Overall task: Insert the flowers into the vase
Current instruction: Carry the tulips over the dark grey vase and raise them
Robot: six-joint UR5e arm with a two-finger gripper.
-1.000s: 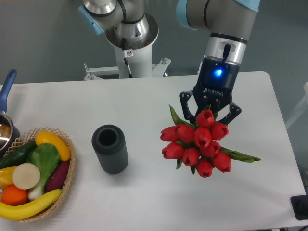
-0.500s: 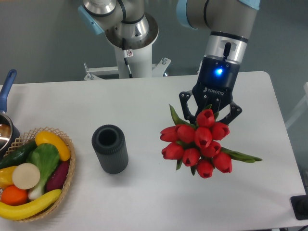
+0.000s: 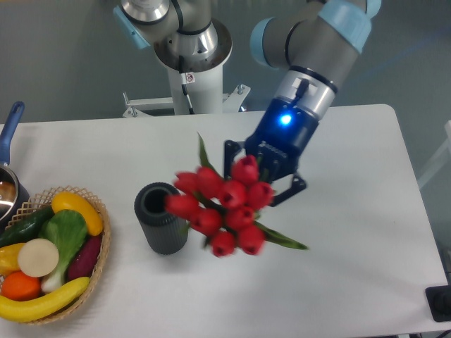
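The flowers (image 3: 222,206), a bunch of red tulip heads with green leaves, hang blurred above the table, held by my gripper (image 3: 262,172), which is shut on their stems. The leftmost tulip head overlaps the right rim of the vase (image 3: 161,217), a dark ribbed cylinder standing upright with its round mouth showing. The stems are hidden behind the flower heads. My gripper is up and to the right of the vase.
A wicker basket (image 3: 99,260) with a banana, an orange and vegetables sits at the front left. A pot with a blue handle (image 3: 10,130) is at the left edge. The robot base (image 3: 190,63) stands behind the table.
The arm has swung left and tilted, carrying the flowers from the right half of the table to just beside the vase. The vase and basket stayed put.
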